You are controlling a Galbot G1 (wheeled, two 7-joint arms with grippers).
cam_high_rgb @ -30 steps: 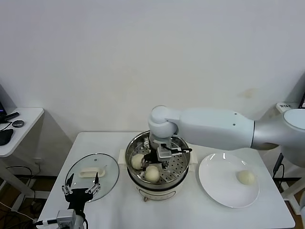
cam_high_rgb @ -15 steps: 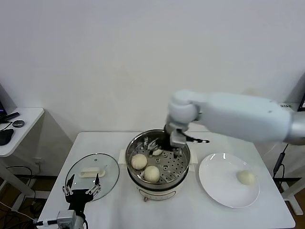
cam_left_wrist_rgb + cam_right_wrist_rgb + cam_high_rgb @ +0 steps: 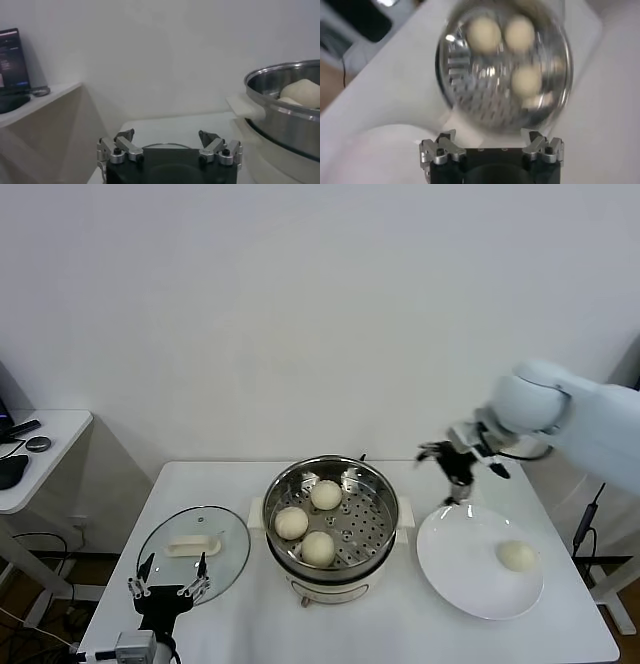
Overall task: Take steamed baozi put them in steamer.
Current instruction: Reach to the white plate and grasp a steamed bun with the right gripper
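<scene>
The steel steamer (image 3: 377, 484) with a perforated tray stands mid-table and holds three cream-white baozi (image 3: 326, 494) (image 3: 291, 522) (image 3: 318, 548). A fourth baozi (image 3: 516, 556) lies on the white plate (image 3: 460, 564) to the right. My right gripper (image 3: 458, 461) is open and empty, in the air above the gap between steamer and plate. The right wrist view shows the steamer (image 3: 455, 65) with the three baozi (image 3: 485, 31) below it. My left gripper (image 3: 168, 586) is open and empty, held above the table's front left, by the glass lid.
A round glass lid (image 3: 225, 536) with a white handle (image 3: 193, 544) lies flat left of the steamer. A side desk (image 3: 40, 454) with dark items stands far left. The steamer's rim and white handle (image 3: 245, 106) show close in the left wrist view.
My right gripper has left a third baozi in the steamer, opened, and swung up and right towards the plate. The left arm has not moved.
</scene>
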